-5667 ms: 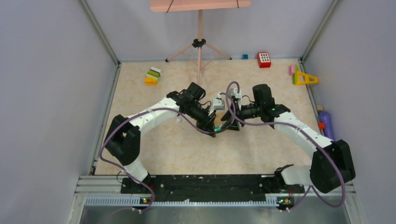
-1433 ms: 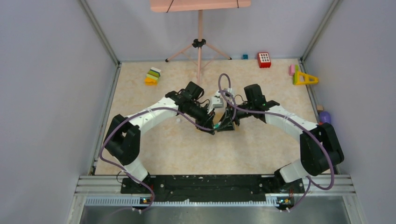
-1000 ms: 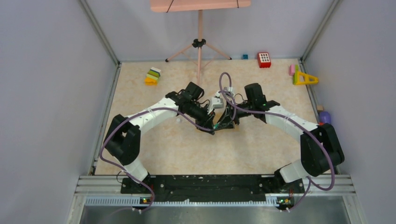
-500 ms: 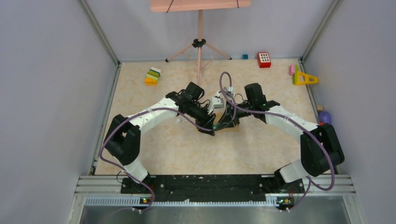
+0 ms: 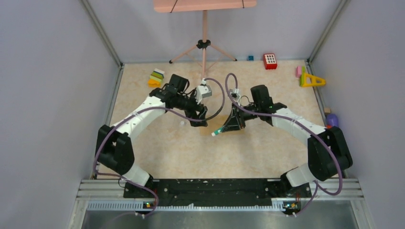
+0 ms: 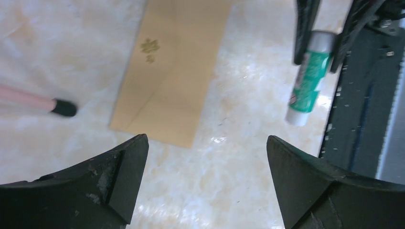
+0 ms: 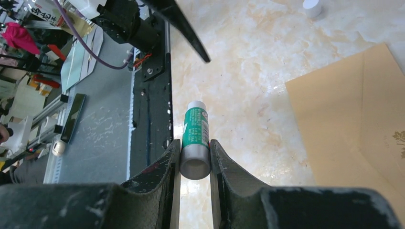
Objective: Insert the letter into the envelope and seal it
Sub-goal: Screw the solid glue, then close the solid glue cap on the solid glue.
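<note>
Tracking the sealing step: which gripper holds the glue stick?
The right gripper: it clamps the green-and-white glue stick, while the left gripper stands wide open, holding nothing.

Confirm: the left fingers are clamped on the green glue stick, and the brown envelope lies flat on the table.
Wrong arm: the right fingers are clamped on the green glue stick, as the right wrist view shows; the left fingers are open. The brown envelope lies flat on the table.

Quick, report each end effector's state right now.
Left end effector: open, holding nothing.
Right end effector: closed on the green glue stick.
</note>
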`<action>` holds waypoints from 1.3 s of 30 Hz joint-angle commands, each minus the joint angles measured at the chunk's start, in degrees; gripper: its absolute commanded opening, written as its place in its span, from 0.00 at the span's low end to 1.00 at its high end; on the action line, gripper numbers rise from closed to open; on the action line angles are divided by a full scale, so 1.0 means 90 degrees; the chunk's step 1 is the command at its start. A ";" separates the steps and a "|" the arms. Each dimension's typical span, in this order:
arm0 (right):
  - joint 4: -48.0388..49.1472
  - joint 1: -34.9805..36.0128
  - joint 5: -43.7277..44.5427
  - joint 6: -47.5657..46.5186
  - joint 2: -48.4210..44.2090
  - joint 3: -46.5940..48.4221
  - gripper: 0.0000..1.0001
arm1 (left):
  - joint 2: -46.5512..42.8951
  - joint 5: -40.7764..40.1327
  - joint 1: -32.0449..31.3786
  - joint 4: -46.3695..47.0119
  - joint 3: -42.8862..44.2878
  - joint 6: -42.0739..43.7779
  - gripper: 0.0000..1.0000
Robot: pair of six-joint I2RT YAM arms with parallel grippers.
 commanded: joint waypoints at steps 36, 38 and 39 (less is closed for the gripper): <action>0.0084 -0.0588 -0.0184 -0.0314 -0.0738 -0.0041 0.06 | 0.1522 -0.4126 0.0441 -0.0223 -0.0109 0.0371 0.54; 0.0078 -0.0590 -0.0184 -0.0316 -0.0736 -0.0039 0.06 | 0.1542 -0.4100 0.0446 -0.0225 -0.0105 0.0372 0.51; 0.0083 -0.0587 -0.0184 -0.0316 -0.0736 -0.0040 0.06 | 0.1558 -0.4080 0.0446 -0.0235 -0.0100 0.0370 0.51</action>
